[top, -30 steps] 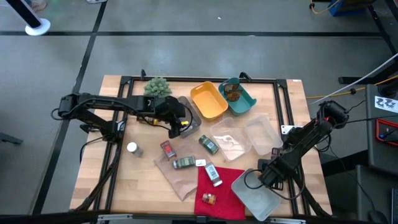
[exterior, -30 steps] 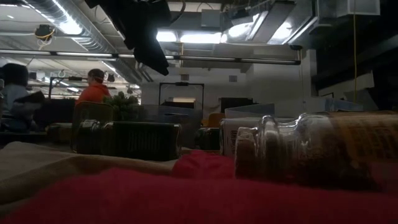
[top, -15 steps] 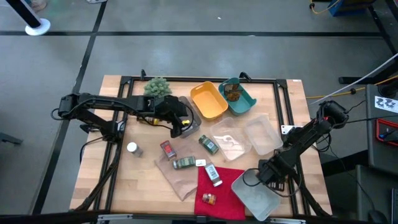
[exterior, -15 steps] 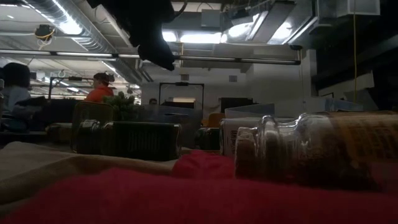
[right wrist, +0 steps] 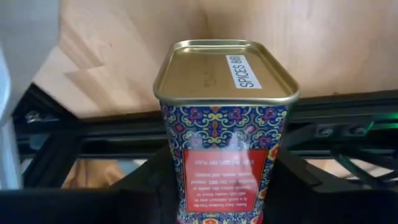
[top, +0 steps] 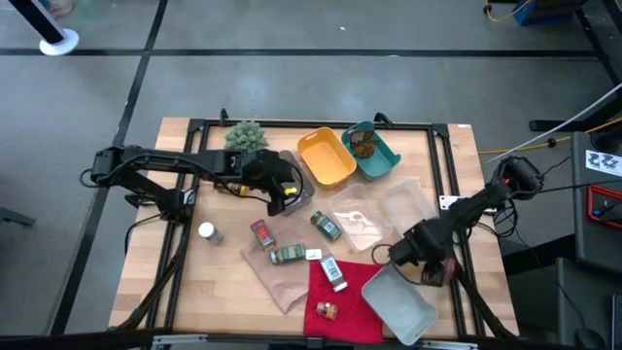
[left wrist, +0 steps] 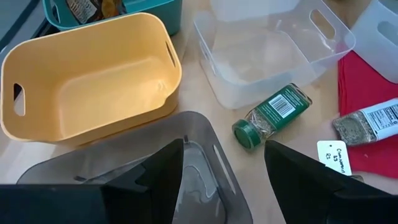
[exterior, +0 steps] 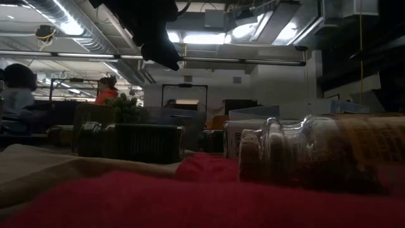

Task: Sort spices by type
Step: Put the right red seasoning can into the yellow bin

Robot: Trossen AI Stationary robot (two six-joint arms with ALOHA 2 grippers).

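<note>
Right arm lifts and turns with its tin

The right gripper (top: 434, 269), clamped on a patterned red tin (right wrist: 225, 124), rises and turns beside the grey tray (top: 403, 309).

Right claw (right wrist: 224, 186) clamps patterned red tin (right wrist: 225, 130), gold base showing "SPICES" label, above wooden table (right wrist: 155, 56).

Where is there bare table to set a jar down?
Bare wood lies left of the white-capped jar toward the table's left edge, and along the near edge left of the red cloth. The middle is crowded: jars, yellow bin, teal bin, clear trays.
</note>
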